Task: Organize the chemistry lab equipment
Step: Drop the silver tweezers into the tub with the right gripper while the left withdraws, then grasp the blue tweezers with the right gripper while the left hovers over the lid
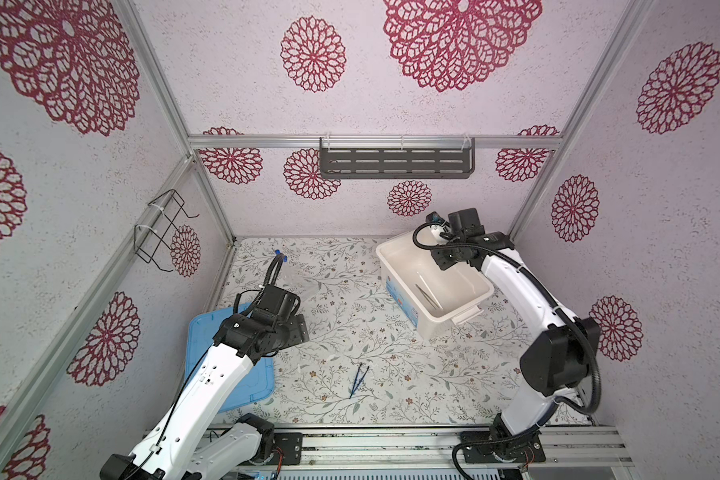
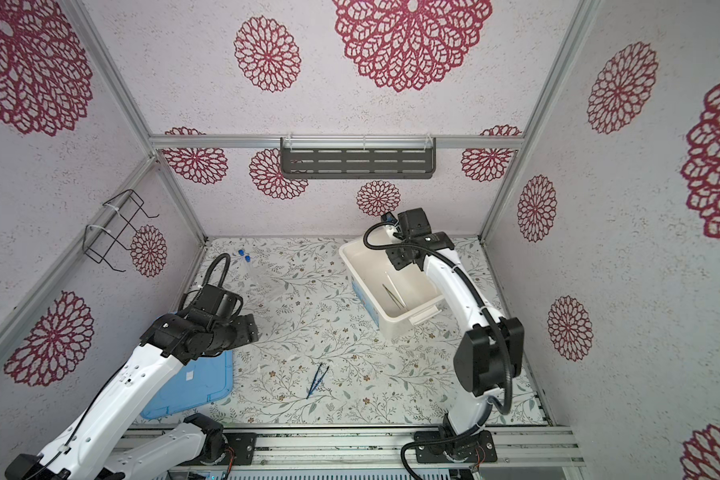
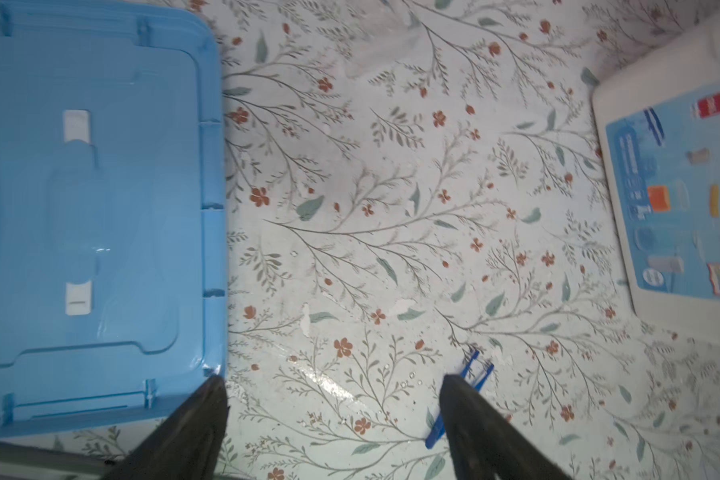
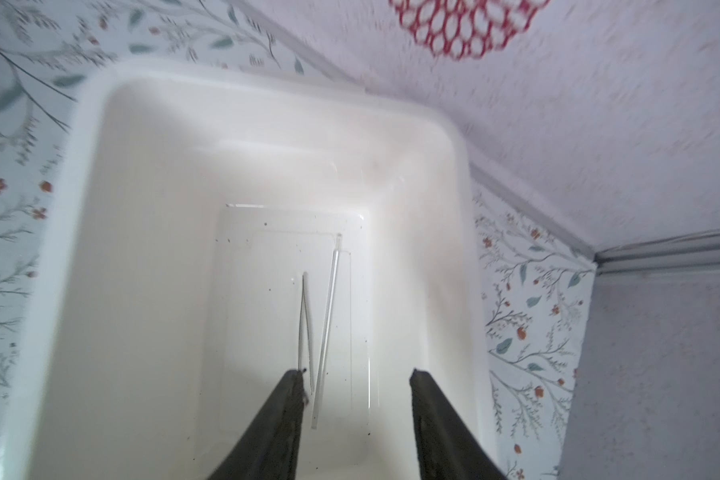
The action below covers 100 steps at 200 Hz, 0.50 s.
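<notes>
While flat, dark blue tweezers (image 1: 358, 381) front-to-back, prongs rearward; left end effector (image 3: 332, 377), right end effector (image 4: 355, 372) spread, empty.

Dark blue tweezers (image 1: 358, 380) lie flat on the table (image 1: 391, 332); silvery tool (image 4: 304, 291) and clear rod (image 4: 326, 332) lie inside tub (image 4: 142, 249).

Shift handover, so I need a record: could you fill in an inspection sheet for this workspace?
Surface: floral table cover, small white scuffs.
Job's things: dark blue tweezers on the cover; silvery tool and thin rod inside the white tub; two blue-capped tubes at the far left.
Clutter: light-blue lid flat on the cover, near left.
End effectors: left end effector open, empty, above the cover; right end effector open, empty, above the tub.
Cables: black hose looped at each wrist.
Surroundings: dark shelf on rear wall, wire rack on left wall.
</notes>
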Each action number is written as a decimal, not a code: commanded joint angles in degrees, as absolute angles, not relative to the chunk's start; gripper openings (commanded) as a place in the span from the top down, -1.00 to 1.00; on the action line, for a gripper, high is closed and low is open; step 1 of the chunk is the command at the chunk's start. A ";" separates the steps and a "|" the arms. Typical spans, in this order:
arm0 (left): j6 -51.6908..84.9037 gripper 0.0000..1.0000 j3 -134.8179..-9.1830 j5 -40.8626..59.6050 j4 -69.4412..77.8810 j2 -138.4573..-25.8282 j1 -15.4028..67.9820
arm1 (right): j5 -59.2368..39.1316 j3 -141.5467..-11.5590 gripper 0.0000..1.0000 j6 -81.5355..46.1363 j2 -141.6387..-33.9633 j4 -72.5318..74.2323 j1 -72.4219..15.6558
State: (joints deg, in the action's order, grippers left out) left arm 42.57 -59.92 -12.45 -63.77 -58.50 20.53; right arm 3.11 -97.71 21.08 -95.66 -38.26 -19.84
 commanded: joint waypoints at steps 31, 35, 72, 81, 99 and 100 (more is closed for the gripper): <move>46.82 -0.89 -57.35 -16.36 -63.06 -55.75 10.23 | -4.83 -93.63 -0.12 47.66 -88.80 -45.12 -34.85; 47.00 -0.91 -56.91 -16.23 -62.83 -55.73 8.85 | -5.36 -93.48 -0.12 48.36 -88.62 -45.76 -36.24; 47.71 -0.95 -54.83 -15.02 -59.87 -54.85 -2.14 | -12.89 -84.95 -0.31 56.49 -87.98 -45.80 -49.38; 47.23 -0.95 -54.46 -13.52 -58.64 -54.84 -4.19 | -14.36 -82.65 -0.34 56.97 -89.04 -45.18 -51.56; 46.11 -0.95 -54.15 -11.74 -57.68 -55.60 -6.75 | -20.41 -80.02 -0.39 56.13 -91.71 -42.55 -54.33; 46.08 -0.95 -54.10 -11.72 -57.67 -55.66 -6.85 | -20.75 -79.83 -0.39 56.10 -91.82 -42.32 -54.54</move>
